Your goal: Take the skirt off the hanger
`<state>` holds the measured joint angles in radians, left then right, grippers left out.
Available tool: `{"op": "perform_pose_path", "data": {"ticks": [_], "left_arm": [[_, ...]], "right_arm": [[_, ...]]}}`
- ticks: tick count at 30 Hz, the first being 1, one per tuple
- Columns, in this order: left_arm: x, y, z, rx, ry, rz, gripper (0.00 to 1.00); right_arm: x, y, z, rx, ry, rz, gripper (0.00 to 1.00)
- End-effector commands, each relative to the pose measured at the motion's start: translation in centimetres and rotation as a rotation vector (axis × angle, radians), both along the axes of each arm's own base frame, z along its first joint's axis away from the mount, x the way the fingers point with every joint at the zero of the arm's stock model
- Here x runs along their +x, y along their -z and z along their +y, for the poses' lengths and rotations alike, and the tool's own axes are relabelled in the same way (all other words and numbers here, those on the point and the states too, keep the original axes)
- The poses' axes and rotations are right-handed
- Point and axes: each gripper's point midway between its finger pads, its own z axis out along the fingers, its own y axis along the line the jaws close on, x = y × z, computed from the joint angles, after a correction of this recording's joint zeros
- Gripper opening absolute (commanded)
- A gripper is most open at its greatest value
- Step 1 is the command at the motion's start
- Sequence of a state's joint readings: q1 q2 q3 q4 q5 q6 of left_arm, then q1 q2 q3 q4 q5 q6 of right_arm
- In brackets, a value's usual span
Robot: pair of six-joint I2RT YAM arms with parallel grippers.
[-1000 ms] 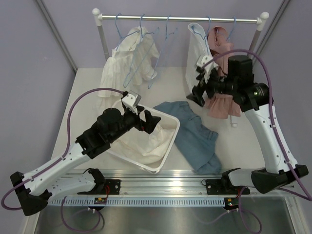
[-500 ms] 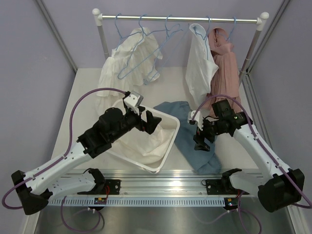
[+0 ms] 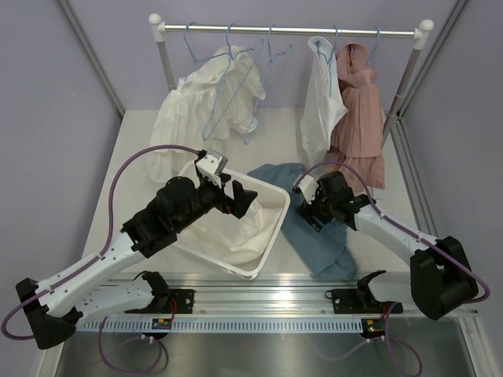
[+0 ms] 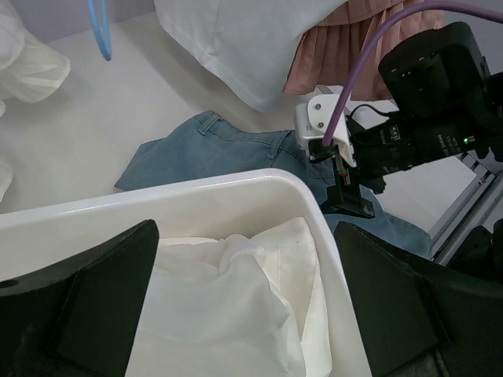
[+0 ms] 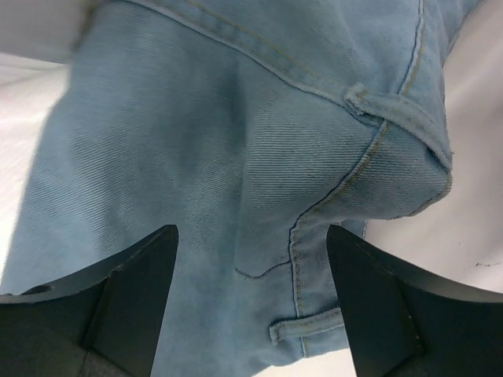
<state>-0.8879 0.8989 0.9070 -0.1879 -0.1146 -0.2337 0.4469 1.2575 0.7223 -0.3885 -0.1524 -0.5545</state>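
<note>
Which garment is the skirt I cannot tell. A pink ruffled garment point(image 3: 360, 118) and a white shirt point(image 3: 321, 102) hang on blue hangers at the rail's right end. A white ruffled garment point(image 3: 189, 114) droops from hangers on the left. A blue denim garment point(image 3: 318, 236) with belt loops point(image 5: 306, 326) lies flat on the table, on no hanger. My right gripper point(image 3: 310, 214) point(image 5: 251, 259) hovers open just above the denim, one finger on each side of a seam. My left gripper point(image 3: 240, 196) point(image 4: 247, 275) stands open over the white basket point(image 3: 287, 206), holding nothing.
The basket's rim point(image 4: 196, 188) curves in front of my left fingers, and white cloth point(image 4: 228, 298) fills the basket. The rail point(image 3: 291, 31) rests on two white posts point(image 3: 163, 55) at the back. Grey walls close both sides, and a metal track point(image 3: 259, 302) runs along the near edge.
My right arm has dropped from the rail to the denim garment on the table, its jaws narrowing slightly. The shirt and pink garment swung back to hang straight. The left arm stayed put.
</note>
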Motion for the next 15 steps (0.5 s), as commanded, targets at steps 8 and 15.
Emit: {"op": "perform_pose_path", "data": {"ticks": [8, 15], "left_arm": [[0.5, -1.3, 0.9, -0.032, -0.046, -0.049, 0.99], [0.4, -1.3, 1.2, -0.027, -0.054, -0.051, 0.99]], "right_arm": [[2.0, 3.2, -0.6, -0.053, 0.162, 0.033, 0.38], [0.6, -0.3, 0.5, 0.029, 0.094, 0.018, 0.00]]}}
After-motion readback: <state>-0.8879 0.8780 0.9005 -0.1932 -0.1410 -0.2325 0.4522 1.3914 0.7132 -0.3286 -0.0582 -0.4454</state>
